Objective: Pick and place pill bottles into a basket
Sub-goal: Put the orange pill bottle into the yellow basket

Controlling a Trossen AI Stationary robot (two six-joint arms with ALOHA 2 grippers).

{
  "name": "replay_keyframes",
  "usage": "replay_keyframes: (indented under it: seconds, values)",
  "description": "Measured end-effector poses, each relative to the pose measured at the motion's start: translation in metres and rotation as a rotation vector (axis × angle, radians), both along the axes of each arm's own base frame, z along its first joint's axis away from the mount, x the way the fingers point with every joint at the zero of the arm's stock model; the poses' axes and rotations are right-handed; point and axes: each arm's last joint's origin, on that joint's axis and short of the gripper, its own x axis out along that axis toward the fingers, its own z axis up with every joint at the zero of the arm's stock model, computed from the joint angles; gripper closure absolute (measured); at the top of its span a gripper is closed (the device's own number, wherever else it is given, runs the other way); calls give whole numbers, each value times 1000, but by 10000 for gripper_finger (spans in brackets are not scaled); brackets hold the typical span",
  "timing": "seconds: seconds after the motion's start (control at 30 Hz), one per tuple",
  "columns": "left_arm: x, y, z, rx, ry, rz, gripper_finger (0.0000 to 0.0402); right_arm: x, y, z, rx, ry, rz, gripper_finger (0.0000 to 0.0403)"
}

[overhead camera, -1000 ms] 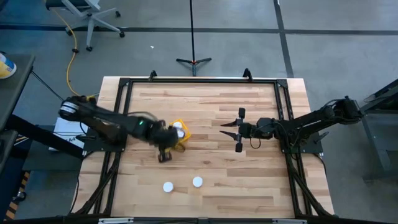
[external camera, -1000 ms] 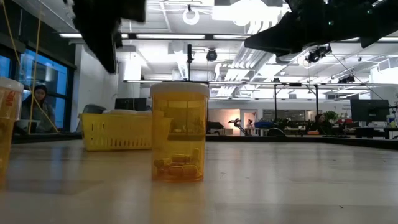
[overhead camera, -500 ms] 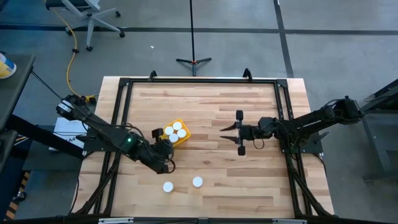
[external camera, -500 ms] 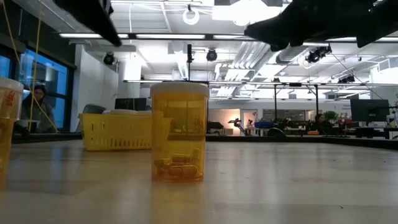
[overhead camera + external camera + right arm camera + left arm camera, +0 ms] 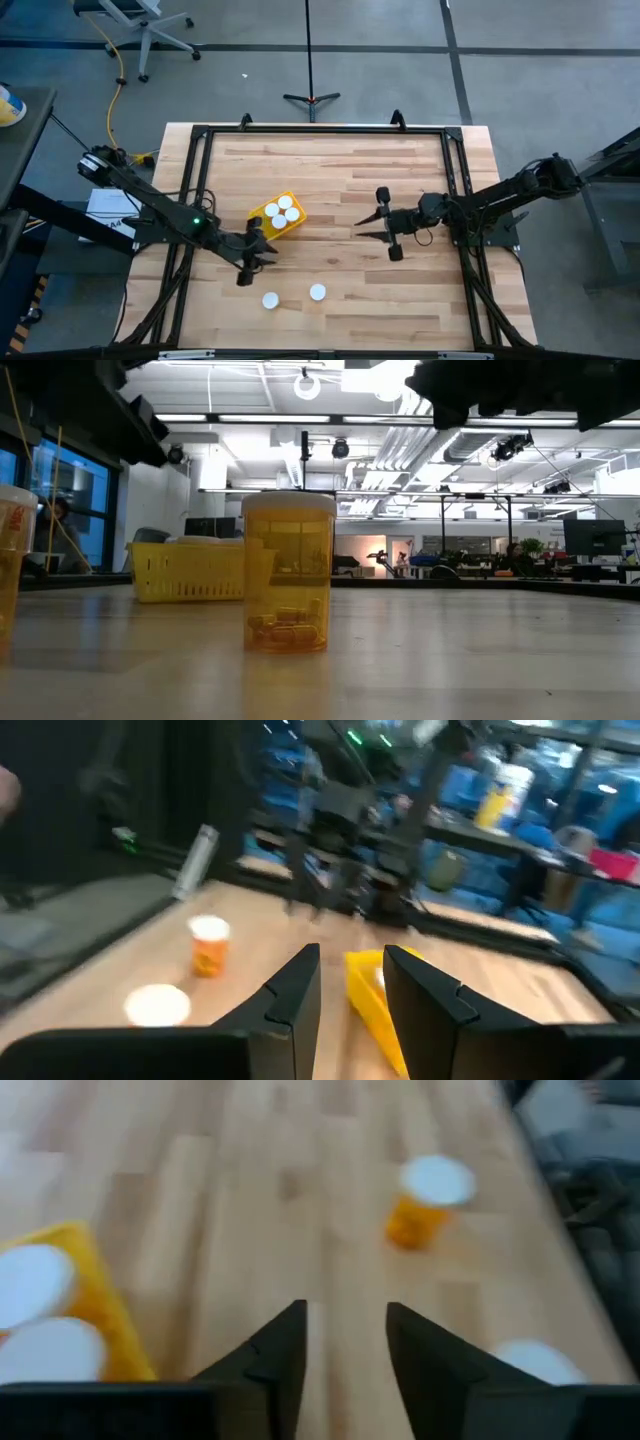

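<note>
The table (image 5: 340,175), pale wood planks inside a black frame, carries everything; a grey floor surrounds it, with an office chair and a light stand beyond the far edge. The low view looks into a lit workshop hall with ceiling lamps and benches; a person sits far back on the left.

The left arm reaches in from the table's left side. Its gripper (image 5: 250,256) hangs just beside the near corner of the basket (image 5: 259,214), between it and the two loose bottles. In its wrist view the jaws stand narrowly apart with nothing between them. Judged from this, it is clear of the basket and lined up to go for the nearer bottle.

The right arm waits well to the right of the basket; its gripper (image 5: 384,224) points toward it, jaws narrowly parted and empty in its wrist view.

The basket, small and yellow, sits left of centre and holds four white-capped bottles (image 5: 283,209), packed close, caps up.

Two bottles remain on the bare wood, nearer the front edge than the basket: one (image 5: 270,300) near the left gripper, one (image 5: 317,292) beside it on the right. Both stand upright, apart from each other, so each should take a grasp at the sides.
</note>
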Motion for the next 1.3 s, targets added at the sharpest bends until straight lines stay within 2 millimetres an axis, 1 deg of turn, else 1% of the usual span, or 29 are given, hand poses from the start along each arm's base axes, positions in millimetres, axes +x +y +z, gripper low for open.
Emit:
replay_keyframes:
  seconds: [0.07,0.13,0.2,0.3,0.4,0.53,0.67,0.73,0.8,0.97,1.07,1.17,1.3]
  values:
    - [-1,-2,2,-70,-17,-55,209,0,2,2,29,0,17,294]
    - [-5,-2,0,-116,15,-120,187,2,6,3,35,19,43,277]
    - [-4,-6,0,-193,46,-185,165,3,11,4,35,37,67,250]
    - [-9,-12,-1,-298,118,-262,138,5,20,6,33,43,79,201]
    - [-18,-18,-6,-286,189,-271,122,8,24,9,32,40,54,157]
    - [-26,-29,-10,-230,196,-228,115,7,26,6,28,57,25,122]
    - [-33,-43,-16,-145,157,-183,115,7,28,6,51,62,20,111]
    - [-34,-48,-22,-73,132,-118,114,7,27,6,53,54,3,110]
    - [-35,-52,-28,-47,113,-48,114,7,27,7,58,42,-19,110]
    - [-39,-66,-44,-87,177,-18,114,7,26,10,65,19,-51,110]
    - [-39,-75,-53,-107,178,0,114,7,25,10,63,15,-55,110]
    - [-34,-83,-61,-110,134,18,114,7,25,11,66,7,-54,110]
    - [-29,-88,-71,-126,136,19,114,8,25,11,66,6,-55,110]
